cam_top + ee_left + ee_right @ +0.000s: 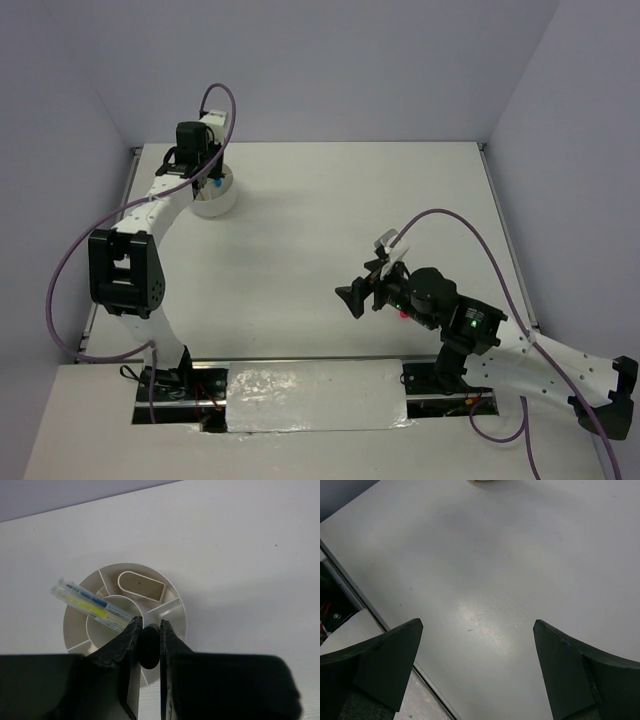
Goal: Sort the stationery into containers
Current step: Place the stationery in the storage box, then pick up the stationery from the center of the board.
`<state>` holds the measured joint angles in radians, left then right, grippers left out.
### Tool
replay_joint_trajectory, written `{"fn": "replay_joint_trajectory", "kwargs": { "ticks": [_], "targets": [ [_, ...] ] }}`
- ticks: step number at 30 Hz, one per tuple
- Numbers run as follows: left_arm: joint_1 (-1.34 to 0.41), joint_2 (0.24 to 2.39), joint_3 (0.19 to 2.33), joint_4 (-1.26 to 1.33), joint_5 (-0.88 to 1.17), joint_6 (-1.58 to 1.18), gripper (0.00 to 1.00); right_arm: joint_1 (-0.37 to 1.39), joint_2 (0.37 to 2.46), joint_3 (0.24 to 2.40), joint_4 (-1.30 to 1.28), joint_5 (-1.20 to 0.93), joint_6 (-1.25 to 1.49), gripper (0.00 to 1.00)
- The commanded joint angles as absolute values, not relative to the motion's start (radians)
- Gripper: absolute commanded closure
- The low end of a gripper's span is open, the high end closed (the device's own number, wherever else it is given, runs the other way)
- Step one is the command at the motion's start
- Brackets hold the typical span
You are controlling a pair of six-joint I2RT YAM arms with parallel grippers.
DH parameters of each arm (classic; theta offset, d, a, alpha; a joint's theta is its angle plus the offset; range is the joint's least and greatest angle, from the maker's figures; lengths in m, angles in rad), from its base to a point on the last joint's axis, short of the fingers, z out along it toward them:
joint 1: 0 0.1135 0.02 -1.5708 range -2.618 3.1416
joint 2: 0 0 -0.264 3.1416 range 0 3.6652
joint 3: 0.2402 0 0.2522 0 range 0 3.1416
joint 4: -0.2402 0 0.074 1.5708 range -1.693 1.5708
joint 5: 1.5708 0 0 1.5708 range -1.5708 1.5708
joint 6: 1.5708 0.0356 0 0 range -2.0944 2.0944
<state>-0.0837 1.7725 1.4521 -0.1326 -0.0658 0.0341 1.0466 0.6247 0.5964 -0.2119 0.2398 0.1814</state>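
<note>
Pinched in the left gripper (147, 625) is a dark, round-ended barrel (148, 647), seen end-on from the wrist. A touch of blue shows beside it from overhead, so I take it for the blue-and-black marker. I would expect it to be light, stiff and rather slick: a hard plastic tube that will not bend but can swivel or slide between flat pads. The mid-barrel is the safest hold, and that seems to be roughly where it is gripped, though the fingers hide most of its length. The jaws stand only a narrow gap apart, one on each side of the barrel and touching it.

Straight beneath hangs the white cup (169, 593), round and low, with dividers fanning out from a central well. A clear pen with the yellow-green stick (90, 605) inside lies slanted across it, one end poking out over the left rim. A white eraser (141, 585) sits in a far compartment. The marker's tip is over the near part of the cup; which compartment, I cannot tell.

The cup stands near the far left corner of the worktop (350, 200). Well away, over the near right part, the right gripper (478, 625) is spread wide with nothing in it.
</note>
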Motion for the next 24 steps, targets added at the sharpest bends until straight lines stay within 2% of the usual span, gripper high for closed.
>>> {"fn": "replay_joint_trajectory", "kwargs": {
  "ticks": [1, 2, 5, 8, 13, 14, 16, 21, 24],
  "targets": [
    [-0.081, 1.789, 1.450, -0.066, -0.051, 0.035, 0.82, 1.045, 0.604, 0.637, -0.227, 0.259, 0.179, 0.00],
    [-0.081, 1.792, 1.448, -0.066, -0.055, 0.031, 0.68, 1.043, 0.604, 0.638, -0.238, 0.267, 0.189, 0.00],
    [-0.081, 1.783, 1.442, -0.066, -0.074, 0.012, 0.38, 1.045, 0.636, 0.660, -0.294, 0.346, 0.250, 0.00],
    [-0.081, 1.763, 1.437, -0.067, -0.080, 0.008, 0.24, 1.028, 0.710, 0.693, -0.391, 0.433, 0.349, 0.00],
    [-0.081, 1.714, 1.466, -0.124, -0.074, -0.073, 0.16, 0.889, 0.843, 0.761, -0.585, 0.419, 0.474, 0.00],
    [-0.086, 1.685, 1.480, -0.146, -0.060, -0.107, 0.05, 0.856, 0.859, 0.765, -0.610, 0.393, 0.500, 0.00],
    [-0.090, 1.636, 1.554, -0.204, 0.004, -0.141, 0.01, 0.792, 0.905, 0.767, -0.659, 0.367, 0.521, 0.00],
    [-0.110, 1.500, 1.626, -0.429, 0.123, -0.278, 0.01, 0.663, 0.985, 0.726, -0.689, 0.322, 0.546, 0.01],
    [-0.112, 1.370, 1.519, -0.486, 0.221, -0.334, 0.01, 0.588, 1.029, 0.690, -0.672, 0.285, 0.548, 0.05]
  ]
}}
